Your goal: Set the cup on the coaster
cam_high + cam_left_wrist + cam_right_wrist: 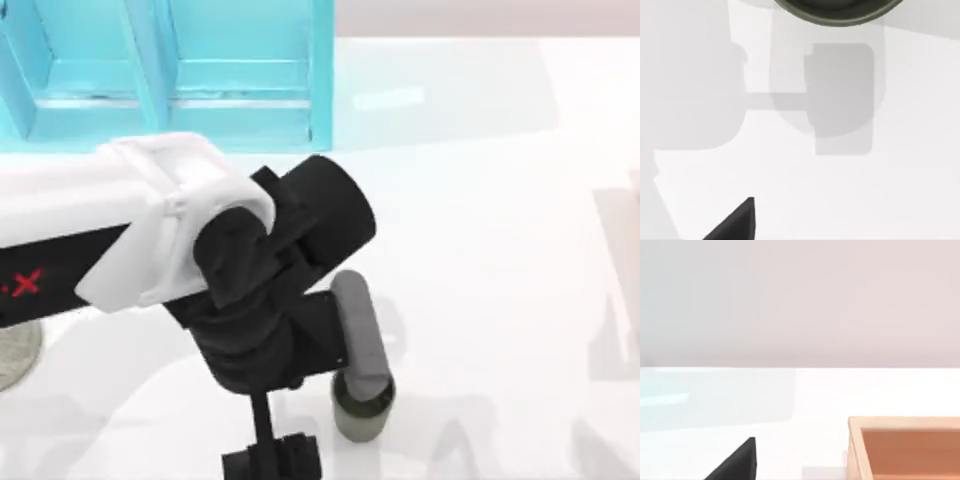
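Here, the task looks barely begun: the small dark grey-olive cup [360,408] stands upright on the white table [500,250], near the front edge and a little right of centre, while the pale round coaster [14,354] lies well apart at the far left edge. The left arm reaches over the table, and its left gripper [355,340] hangs to the left of the cup, not yet over it, with no finger at the rim. Whether its fingers are spread or closed cannot be told. In the left wrist view, the cup's rim [837,12] sits above bare table. Grasping, carrying left and setting down all seem to remain.
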{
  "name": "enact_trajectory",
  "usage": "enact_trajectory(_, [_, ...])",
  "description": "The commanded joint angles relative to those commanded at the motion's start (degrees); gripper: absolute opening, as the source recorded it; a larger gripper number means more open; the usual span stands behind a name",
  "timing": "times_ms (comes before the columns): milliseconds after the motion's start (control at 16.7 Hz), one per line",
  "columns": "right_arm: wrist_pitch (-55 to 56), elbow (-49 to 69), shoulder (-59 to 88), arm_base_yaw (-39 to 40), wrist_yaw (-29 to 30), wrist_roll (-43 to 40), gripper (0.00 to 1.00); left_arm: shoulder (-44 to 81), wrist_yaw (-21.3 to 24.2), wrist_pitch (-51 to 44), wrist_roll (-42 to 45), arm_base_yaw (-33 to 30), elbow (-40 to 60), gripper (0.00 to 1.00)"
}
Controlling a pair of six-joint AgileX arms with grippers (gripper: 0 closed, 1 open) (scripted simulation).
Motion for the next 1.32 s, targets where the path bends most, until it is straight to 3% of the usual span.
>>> enact_trajectory(360, [0.00,0.00,0.00,0.00,0.00,0.00,1.00,13.72,-0.94,-11.99,2.65,-6.25,20.51,1.00])
enact_trajectory(600, [0.00,0.00,0.00,0.00,0.00,0.00,1.00,16.96,-1.58,-15.57,2.85,-7.48,27.33,1.00])
enact_trajectory(1080, [0.00,0.00,0.00,0.00,0.00,0.00,1.00,17.21,-1.61,-14.77,2.91,-7.31,26.81,1.00])
enact_trajectory(1320, [0.00,0.00,0.00,0.00,0.00,0.00,1.00,19.25,-1.62,-6.24,3.04,-7.34,20.46,1.00])
